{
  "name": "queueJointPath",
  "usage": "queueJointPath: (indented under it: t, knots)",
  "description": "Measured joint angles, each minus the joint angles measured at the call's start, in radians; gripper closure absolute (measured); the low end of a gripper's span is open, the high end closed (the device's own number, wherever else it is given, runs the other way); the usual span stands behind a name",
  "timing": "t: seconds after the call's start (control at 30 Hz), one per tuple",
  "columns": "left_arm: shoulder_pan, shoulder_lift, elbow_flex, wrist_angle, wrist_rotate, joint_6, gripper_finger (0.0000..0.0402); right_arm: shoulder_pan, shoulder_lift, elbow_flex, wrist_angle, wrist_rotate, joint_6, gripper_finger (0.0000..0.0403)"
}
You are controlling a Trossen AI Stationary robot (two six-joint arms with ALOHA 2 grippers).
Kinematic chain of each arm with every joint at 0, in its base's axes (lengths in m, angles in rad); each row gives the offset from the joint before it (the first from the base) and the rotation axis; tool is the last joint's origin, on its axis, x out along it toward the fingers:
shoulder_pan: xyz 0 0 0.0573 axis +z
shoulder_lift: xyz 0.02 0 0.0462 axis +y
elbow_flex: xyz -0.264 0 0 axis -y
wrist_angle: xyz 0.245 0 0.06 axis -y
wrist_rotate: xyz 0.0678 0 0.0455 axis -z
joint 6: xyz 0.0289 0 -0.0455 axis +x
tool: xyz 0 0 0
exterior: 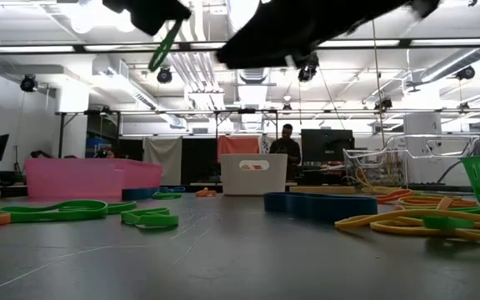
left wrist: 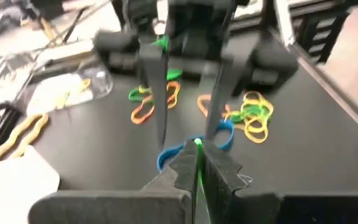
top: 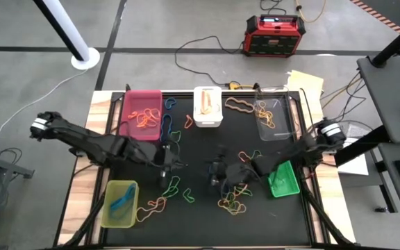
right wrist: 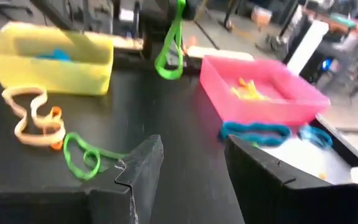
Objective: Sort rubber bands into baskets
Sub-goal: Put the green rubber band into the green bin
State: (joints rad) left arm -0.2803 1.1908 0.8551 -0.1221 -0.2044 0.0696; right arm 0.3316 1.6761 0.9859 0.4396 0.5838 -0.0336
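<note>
Green rubber band (right wrist: 171, 46) dangles, pinched in our left gripper (left wrist: 197, 163) jaws above the bench (top: 200, 215); right gripper (right wrist: 188, 165) jaws gape empty.

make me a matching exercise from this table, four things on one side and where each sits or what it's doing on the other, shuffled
Things:
1. left hand
2. right hand
3. pink basket
4. bright green basket

Places or states:
A. open, holding nothing, over the middle of the mat
B. near the mat's right edge, by the right arm
C. shut on a green rubber band that hangs from it
D. at the mat's far left corner, orange bands inside

Pairs: 1-C, 2-A, 3-D, 4-B
</note>
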Motion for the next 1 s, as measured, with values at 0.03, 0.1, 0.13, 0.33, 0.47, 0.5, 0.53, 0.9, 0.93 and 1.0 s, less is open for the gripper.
queueJointPath:
  t: [0.03,0.1,0.13,0.33,0.47,0.5,0.53,0.9,0.93,1.0]
  knots:
    - [0.009,-0.006,0.0,0.011,0.017,0.006,0.0401,-0.012,0.016,0.0,0.045,-0.019,-0.019,0.0229]
    - [0.02,-0.012,0.0,0.027,0.032,0.019,0.0401,-0.04,0.045,0.0,0.152,-0.097,-0.043,0.0229]
    - [0.024,-0.013,0.0,0.022,0.032,0.025,0.0401,-0.055,0.057,0.0,0.201,-0.156,-0.05,0.0229]
    - [0.034,0.02,0.0,0.09,0.031,0.069,0.0402,-0.137,0.1,0.009,0.349,-0.343,-0.033,0.0229]
    - [0.038,0.039,0.0,0.107,0.032,0.098,0.0402,-0.168,0.114,0.022,0.37,-0.403,-0.031,0.0232]
    - [0.039,0.041,0.0,0.104,0.032,0.098,0.0402,-0.169,0.114,0.024,0.372,-0.406,-0.032,0.0236]
    - [0.039,0.041,0.0,0.104,0.032,0.098,0.0402,-0.169,0.114,0.024,0.374,-0.408,-0.035,0.0244]
    - [0.041,0.04,0.0,0.101,-0.053,0.085,0.0374,-0.168,0.112,0.024,0.337,-0.41,-0.072,0.0392]
    - [0.041,0.039,0.0,0.097,-0.065,0.082,0.0364,-0.168,0.108,0.024,0.32,-0.41,-0.07,0.0393]
    - [0.041,0.036,0.0,0.083,-0.073,0.076,0.0343,-0.168,0.09,0.024,0.253,-0.41,-0.046,0.0394]
